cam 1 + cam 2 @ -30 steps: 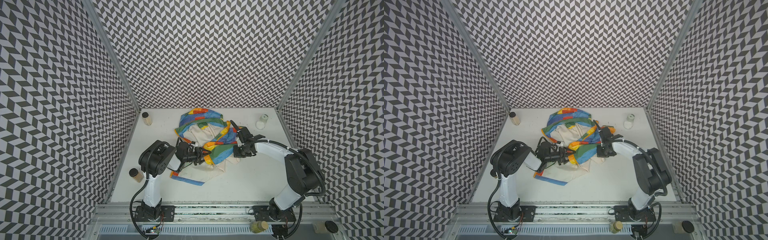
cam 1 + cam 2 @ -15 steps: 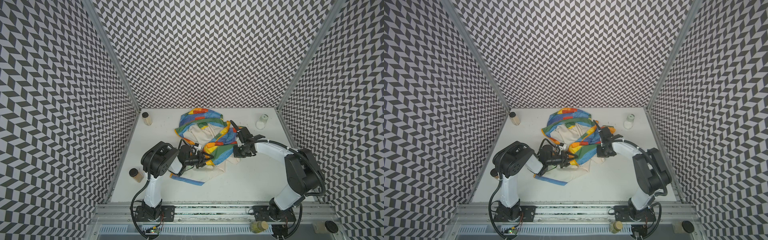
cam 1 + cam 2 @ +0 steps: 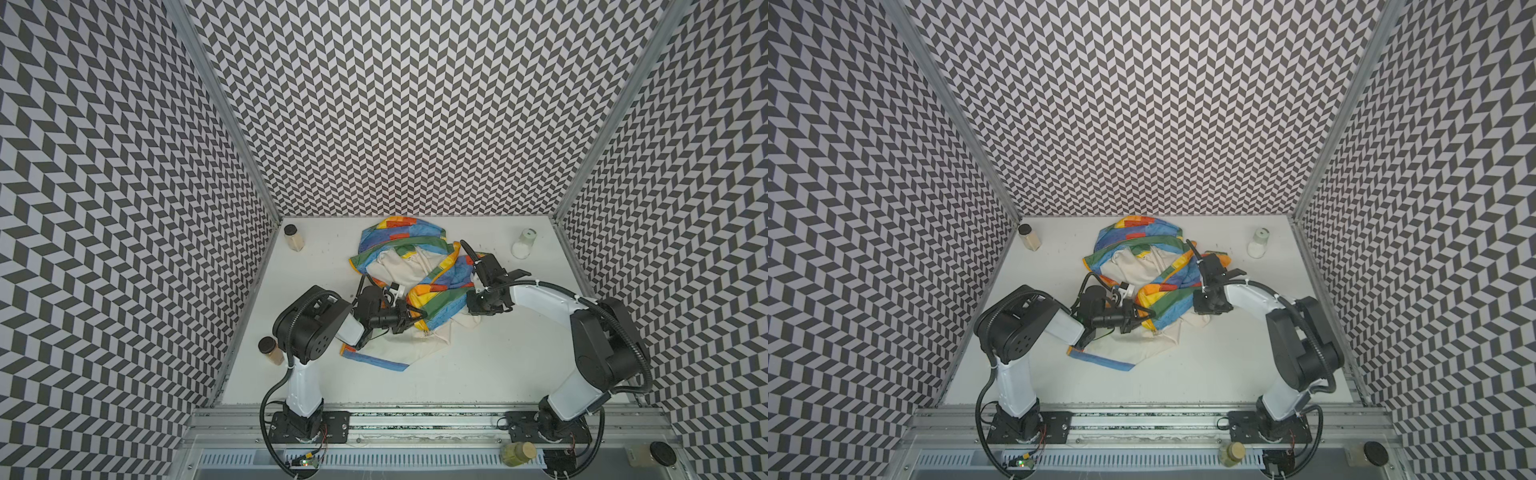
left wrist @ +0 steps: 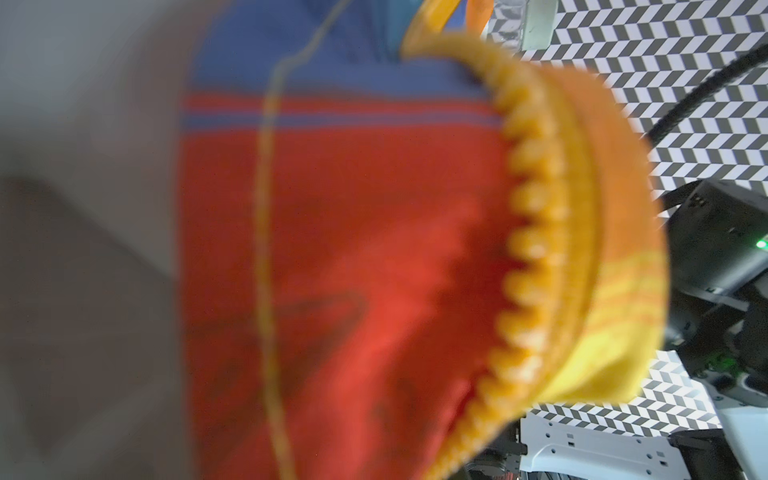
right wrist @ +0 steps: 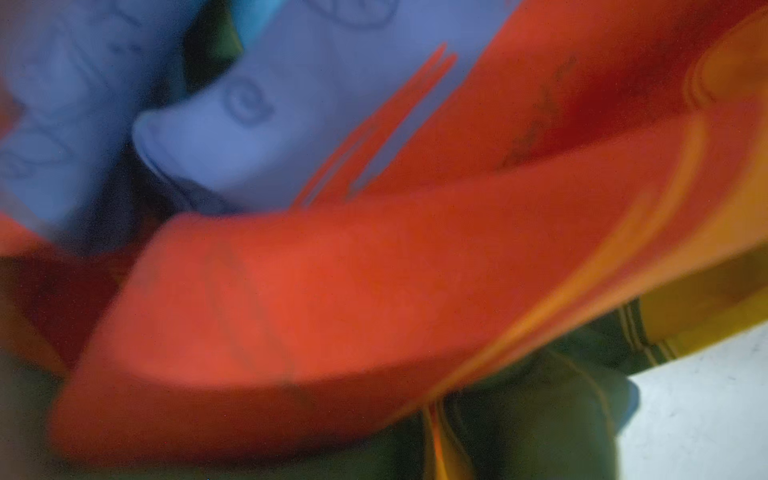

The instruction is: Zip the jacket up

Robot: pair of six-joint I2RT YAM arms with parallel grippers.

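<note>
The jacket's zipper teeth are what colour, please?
Zipper teeth are orange-yellow, clearest in the left wrist view.

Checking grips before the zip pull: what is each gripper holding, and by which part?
The left gripper pinches the jacket at its orange-yellow zipper edge. The right gripper is among the jacket's folds; whether it grips cannot be told.

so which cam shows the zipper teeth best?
Left wrist: the zipper teeth fill the frame close up, distinct though soft. Both top views show only a thin orange-yellow line on the jacket; right wrist gives a blurred orange band, no teeth.
</note>
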